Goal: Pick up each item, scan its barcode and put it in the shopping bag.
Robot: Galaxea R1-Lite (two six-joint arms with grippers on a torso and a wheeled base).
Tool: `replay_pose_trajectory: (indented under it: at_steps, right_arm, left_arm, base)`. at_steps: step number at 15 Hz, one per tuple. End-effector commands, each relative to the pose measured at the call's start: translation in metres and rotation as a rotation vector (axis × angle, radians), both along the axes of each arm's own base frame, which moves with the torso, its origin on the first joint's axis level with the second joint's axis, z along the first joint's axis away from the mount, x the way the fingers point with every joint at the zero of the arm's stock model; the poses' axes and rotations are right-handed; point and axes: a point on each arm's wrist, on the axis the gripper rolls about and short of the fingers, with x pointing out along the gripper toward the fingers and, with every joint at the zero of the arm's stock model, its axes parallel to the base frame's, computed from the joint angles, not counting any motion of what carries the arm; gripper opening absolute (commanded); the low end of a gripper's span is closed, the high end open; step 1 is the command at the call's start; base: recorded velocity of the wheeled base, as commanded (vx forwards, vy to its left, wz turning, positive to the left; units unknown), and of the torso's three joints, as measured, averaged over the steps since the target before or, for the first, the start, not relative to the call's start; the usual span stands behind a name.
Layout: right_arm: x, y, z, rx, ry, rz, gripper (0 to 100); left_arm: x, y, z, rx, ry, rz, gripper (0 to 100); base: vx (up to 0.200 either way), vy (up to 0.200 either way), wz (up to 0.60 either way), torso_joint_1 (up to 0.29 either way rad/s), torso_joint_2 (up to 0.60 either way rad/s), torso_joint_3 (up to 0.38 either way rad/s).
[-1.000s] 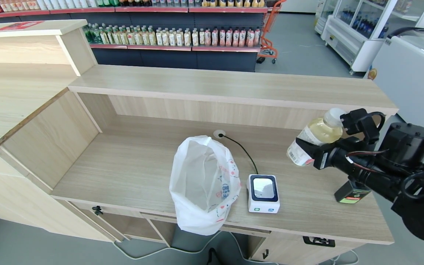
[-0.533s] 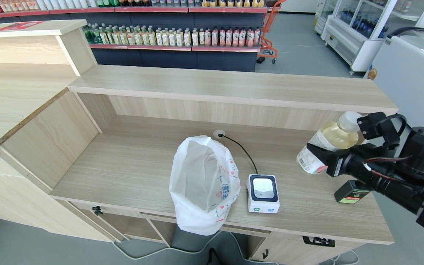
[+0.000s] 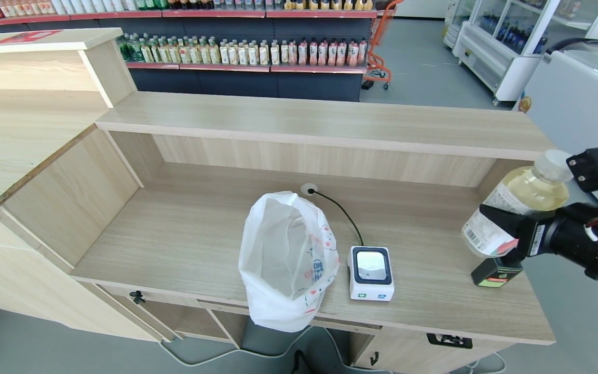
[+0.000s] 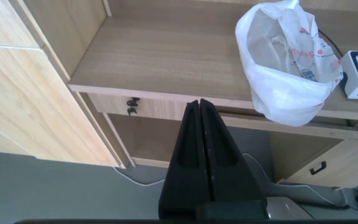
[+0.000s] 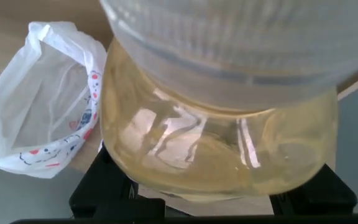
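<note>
My right gripper is shut on a clear bottle of pale yellow drink with a white cap, tilted in the air above the counter's right end. The bottle looms close in the right wrist view. A white shopping bag stands open at the counter's front middle, also seen as the bag and the bag. Right of it lies the white barcode scanner with its dark window up. A dark box lies at the right front. My left gripper is shut and empty, high in front of the counter.
A black cable runs from the scanner to a hole in the counter. A raised ledge runs along the back and a wooden side wall closes the left. Drink shelves and fridges stand behind.
My right arm has carried the bottle to the right, away from the scanner and towards the counter's right end. The bag, the scanner and the dark box have stayed put.
</note>
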Motion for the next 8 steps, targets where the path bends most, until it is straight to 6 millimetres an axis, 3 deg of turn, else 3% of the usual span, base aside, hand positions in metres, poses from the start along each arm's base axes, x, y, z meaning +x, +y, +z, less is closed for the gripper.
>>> replay_pose_trajectory:
  at_steps: [1,8]
  right_arm:
    - [-0.011,-0.002,0.004,0.003,-0.021,0.004,0]
    - [0.007,0.019,0.004,0.011,-0.003,0.083,0]
  left_arm:
    - [0.000,0.000,0.000,0.000,-0.001,0.000,0]
    - [0.000,0.000,0.000,0.000,-0.001,0.000,0]
  base:
    - [0.000,0.200,0.00,0.012,0.00,-0.002]
    - [0.000,0.200,0.00,0.004,0.00,0.002]
